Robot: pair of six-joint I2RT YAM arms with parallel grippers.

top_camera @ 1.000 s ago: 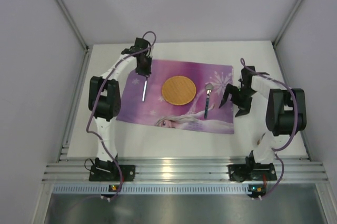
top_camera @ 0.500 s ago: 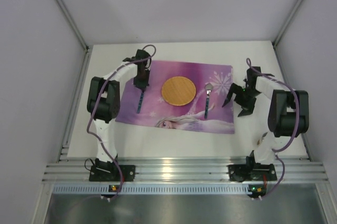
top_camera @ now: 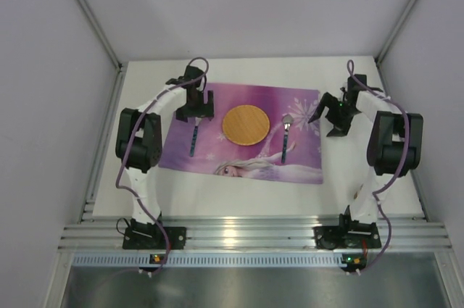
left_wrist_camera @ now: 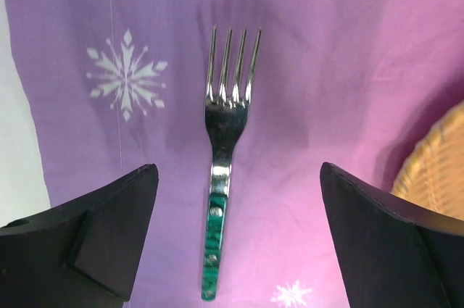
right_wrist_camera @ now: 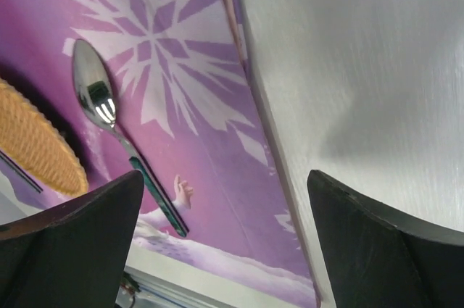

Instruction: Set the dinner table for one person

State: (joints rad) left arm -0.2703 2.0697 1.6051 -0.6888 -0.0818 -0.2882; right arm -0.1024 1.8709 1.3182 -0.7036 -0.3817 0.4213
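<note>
Dinner table (right_wrist_camera: pixel 348 69) lies beneath spread right claw (right_wrist_camera: pixel 225 177).

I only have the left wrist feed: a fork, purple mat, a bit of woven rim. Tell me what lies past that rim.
Observer: That rim belongs to a round woven plate in the middle of the placemat. A spoon lies to its right.
Operator: Give me the spoon's heading.
Observer: Its bowl points to the far edge and its handle toward the arms, roughly parallel to your fork.
Operator: Report the right gripper.
Observer: The right gripper is open above the placemat's right edge, holding nothing.
</note>
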